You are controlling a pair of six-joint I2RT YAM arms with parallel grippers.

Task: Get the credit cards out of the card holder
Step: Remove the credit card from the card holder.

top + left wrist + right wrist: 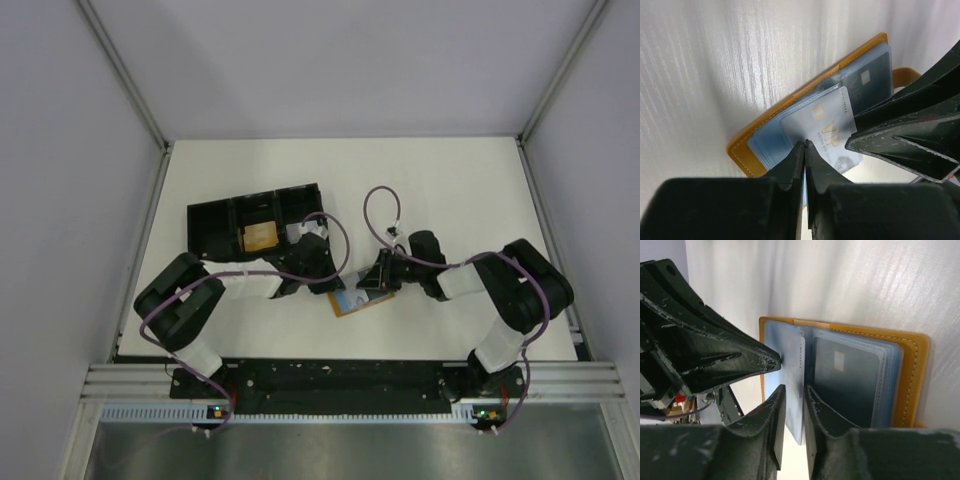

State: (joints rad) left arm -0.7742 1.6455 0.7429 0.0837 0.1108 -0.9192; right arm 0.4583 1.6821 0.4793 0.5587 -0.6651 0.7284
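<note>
L hand (805,150) fills the bottom of the left wrist view. Its two black fingers are squeezed together w/ no gap at the tips, pressed on the face of a pale VIP card (827,125). The card sticks partway out of a clear sleeve in the card holder (742,152). The holder is orange-tan w/ stitched edges and lies opened out on the white table (715,75). A second, dark card (867,80) w/ a small gold chip sits fully inside another sleeve further along the holder. R hand's fingers come in from the right of that view, tips right by the VIP card.

In the right wrist view, R hand (795,392) has its fingers a little apart, one either side of the same pale card's edge. They are not pinching it. L hand's tip touches the card from the left. The dark card sits just to the right, under plastic.

From the top, both arms reach in to meet at the holder, at the table's near-middle. A black 3-compartment tray (205,228) lies just behind the L arm. There's a tan item (260,237) in its middle compartment.
</note>
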